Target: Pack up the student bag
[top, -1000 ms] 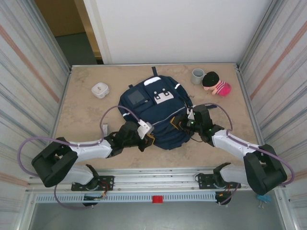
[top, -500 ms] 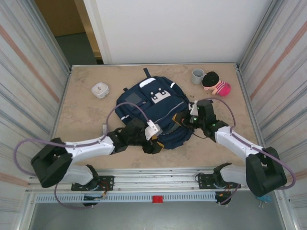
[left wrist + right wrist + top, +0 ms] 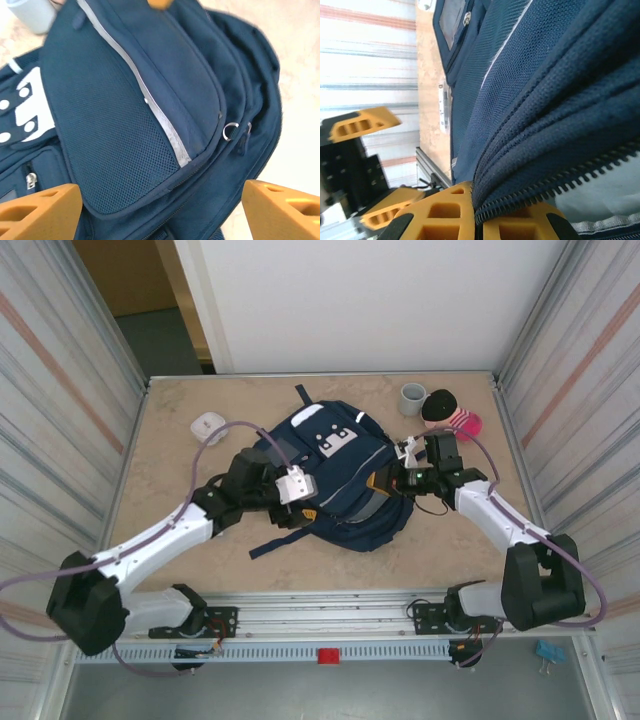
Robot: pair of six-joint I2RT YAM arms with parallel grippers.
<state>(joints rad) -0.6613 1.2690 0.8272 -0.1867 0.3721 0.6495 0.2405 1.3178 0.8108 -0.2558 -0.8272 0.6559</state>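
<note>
The student bag [image 3: 345,502], a navy backpack with a white dotted patch and a grey panel, lies in the middle of the table. My left gripper [image 3: 304,510] hovers at the bag's left side. In the left wrist view its orange fingers [image 3: 40,210] stand wide open over the mesh pocket and zipper of the bag [image 3: 125,125], holding nothing. My right gripper [image 3: 384,480] is at the bag's right side. In the right wrist view the right gripper [image 3: 482,220] is shut on the zippered edge of the bag [image 3: 545,75], and the fabric bunches up from between its fingers.
A small white container [image 3: 207,425] sits at the back left. A grey cup [image 3: 411,398] and a pink and black plush doll [image 3: 452,416] stand at the back right, close behind my right arm. Metal walls enclose the table on both sides.
My left gripper has opened, let go of the bag and moved back from the near edge. The right gripper pulled its edge toward the back right, and the bag shifted and turned with it.
</note>
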